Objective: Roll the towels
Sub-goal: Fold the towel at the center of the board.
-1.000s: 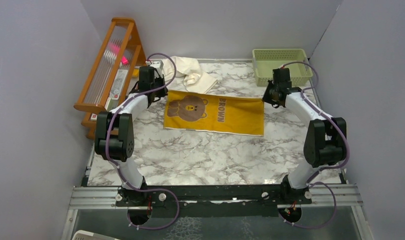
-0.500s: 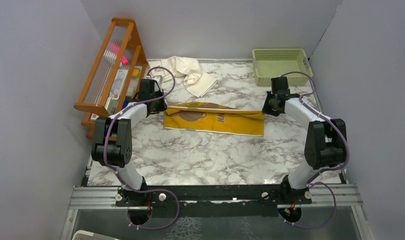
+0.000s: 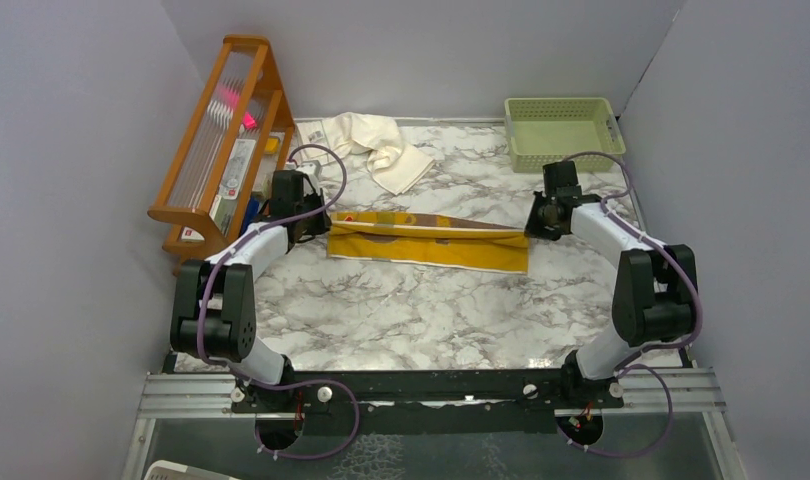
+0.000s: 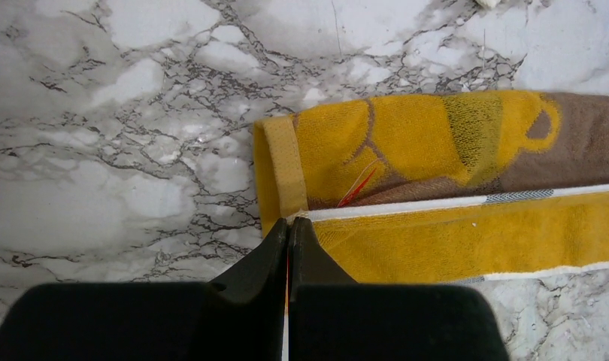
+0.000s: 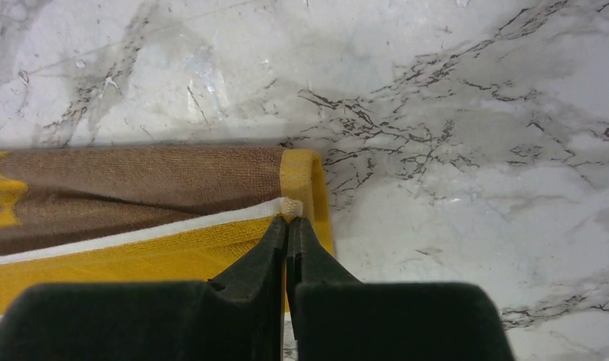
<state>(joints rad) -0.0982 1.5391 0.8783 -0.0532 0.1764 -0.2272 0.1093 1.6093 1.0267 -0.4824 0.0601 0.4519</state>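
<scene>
The left end effector (image 4: 288, 224) and right end effector (image 5: 289, 224) each pinch tight a far corner of the brown towel (image 3: 431, 250), mid table (image 3: 431, 310); this looks like folding it over; next, lay that edge down evenly; the cream towel (image 3: 381, 145) lies crumpled behind.

The black fingers (image 5: 270, 254) are pressed together on the white-edged corner of the brown and yellow towel (image 5: 136, 188), which lies folded over, left on the marble worktop (image 5: 474, 113).
</scene>
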